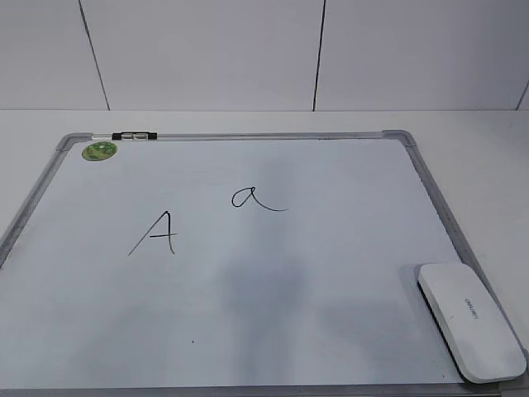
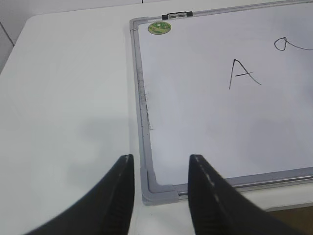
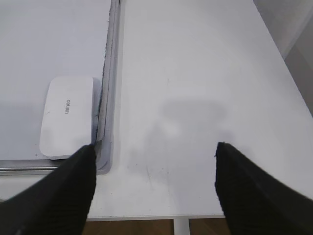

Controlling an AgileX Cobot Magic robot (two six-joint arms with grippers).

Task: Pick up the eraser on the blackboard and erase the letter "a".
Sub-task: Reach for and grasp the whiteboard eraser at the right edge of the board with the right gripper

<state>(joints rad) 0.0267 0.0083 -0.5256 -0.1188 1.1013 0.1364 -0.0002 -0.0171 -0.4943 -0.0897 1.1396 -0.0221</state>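
While its two dark ribbed fingers (image 3: 68,196) stand spread wide with nothing between them, the right tool (image 3: 154,191) hangs released above the bare white worktop (image 3: 195,73), just outside the blackboard's right frame. Just beyond its left finger lies the eraser (image 3: 67,116), a white rounded block with small grey lettering on top, resting flat on the blackboard (image 3: 49,39) in the near right corner, its long side close along the frame; tool and eraser are apart.

Over on the other side, the left tool (image 2: 161,196) is likewise released, its two dark fingers (image 2: 120,196) parted with only the board's grey rounded near-left corner piece showing in the gap beneath. Ahead of it and to its right the white board surface stretches away, carrying the angular capital "A" (image 2: 243,74), and farther off to the right, at the picture's edge, part of the letter "a" (image 2: 283,44). At the far corner ahead of this tool sit a round green sticker (image 2: 159,28) and, on the top frame just beside it, a small black-and-silver marker (image 2: 177,16).

From the exterior view neither tool shows; the letter "a" (image 1: 254,198) sits near the middle of the board, well apart from the eraser (image 1: 469,318).
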